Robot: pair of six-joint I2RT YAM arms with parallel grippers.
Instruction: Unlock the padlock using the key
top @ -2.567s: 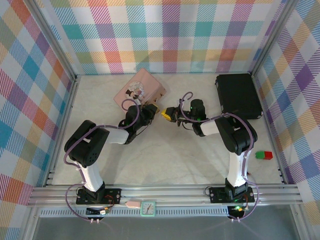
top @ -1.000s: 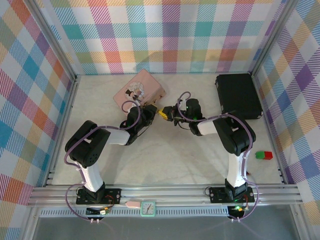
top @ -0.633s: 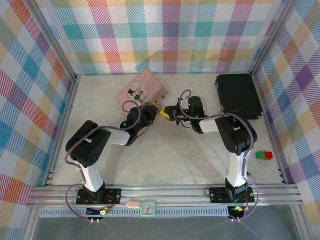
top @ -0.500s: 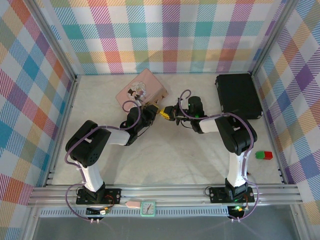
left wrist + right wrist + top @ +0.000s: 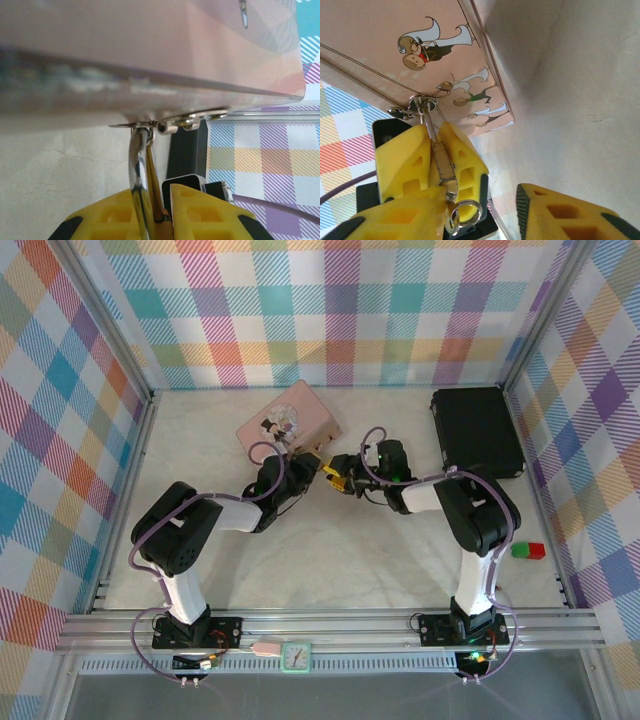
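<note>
The small brass padlock [image 5: 442, 162] hangs by its silvery shackle [image 5: 139, 167] from the hasp [image 5: 422, 104] of the pink picture tin [image 5: 290, 420]. My left gripper [image 5: 156, 194] is shut on the padlock body, one yellow finger [image 5: 402, 162] on each side. The key [image 5: 451, 195] sticks out of the padlock's underside, and its ring [image 5: 465, 215] dangles free. My right gripper [image 5: 480, 195] is open just below the key. One finger lies close beside the key and the other stands well off to the right. From above, both grippers [image 5: 325, 468] meet at the tin's near corner.
A black case [image 5: 478, 430] lies at the back right. A red and green block [image 5: 528, 550] sits near the right wall. Plaid walls close in the table [image 5: 330, 560] on three sides.
My right gripper has opened and let go of the key, which stays in the padlock. The pink tin has shifted a little to the right with the left gripper.
</note>
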